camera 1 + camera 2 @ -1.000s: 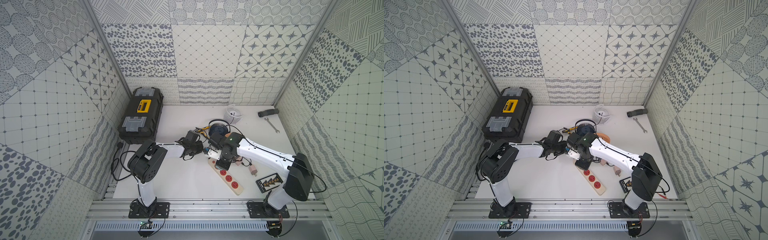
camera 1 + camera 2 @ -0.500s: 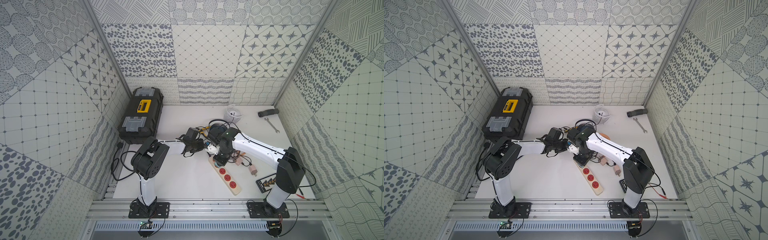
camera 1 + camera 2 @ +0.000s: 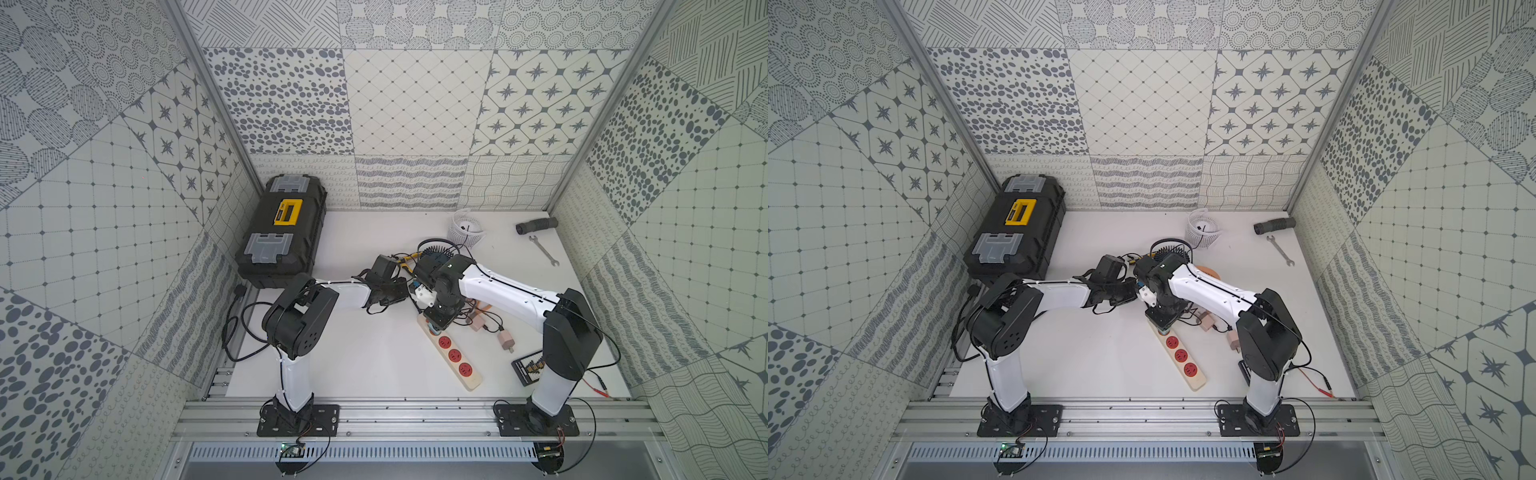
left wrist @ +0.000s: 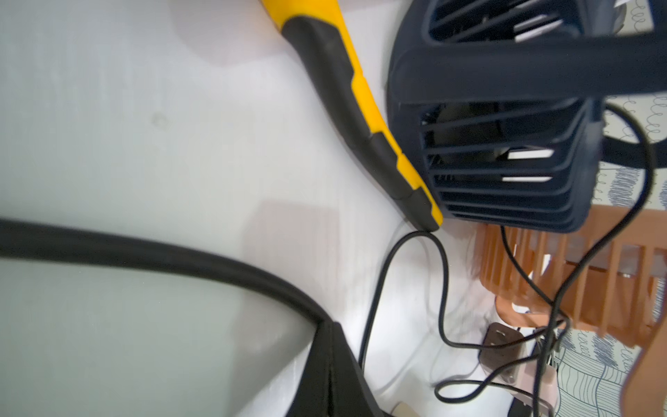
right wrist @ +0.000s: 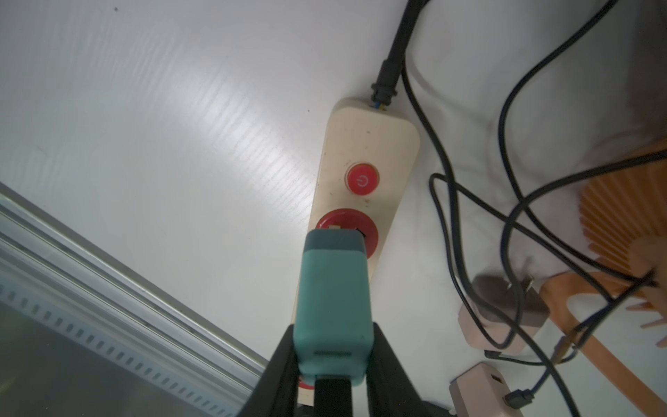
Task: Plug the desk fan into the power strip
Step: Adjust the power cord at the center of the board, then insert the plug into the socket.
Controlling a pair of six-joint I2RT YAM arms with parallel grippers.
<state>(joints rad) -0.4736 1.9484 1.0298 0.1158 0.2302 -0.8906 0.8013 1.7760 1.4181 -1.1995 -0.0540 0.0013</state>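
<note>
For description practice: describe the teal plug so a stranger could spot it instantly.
Find the cream power strip on the white table. At its button end, the right end effector grips the teal plug; neighbouring plugs are pink and lie loose.

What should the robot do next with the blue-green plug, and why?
Probably press it straight down. The right gripper is shut on the teal plug, whose prongs sit at the red socket next to the power button on the power strip, apparently not fully seated.
</note>
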